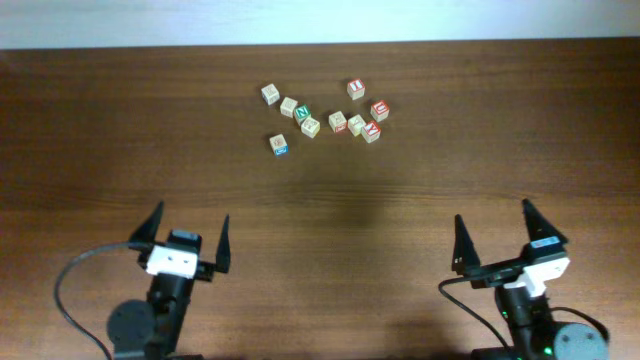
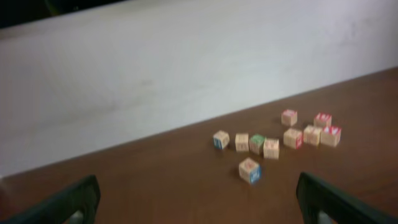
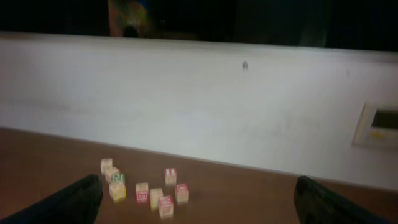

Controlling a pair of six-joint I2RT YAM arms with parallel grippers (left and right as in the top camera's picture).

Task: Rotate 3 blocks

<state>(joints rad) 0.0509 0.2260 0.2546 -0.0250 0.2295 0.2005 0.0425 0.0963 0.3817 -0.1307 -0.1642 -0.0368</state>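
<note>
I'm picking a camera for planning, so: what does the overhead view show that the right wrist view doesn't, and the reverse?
Only overhead: the left gripper, open and empty, and the blue-marked cube lying apart from the cluster. Only right wrist: the pale plate at the right on the white wall behind the table. Both: the brown table, the right gripper with its fingers open, the red-printed blocks and the green-lettered cube.
</note>
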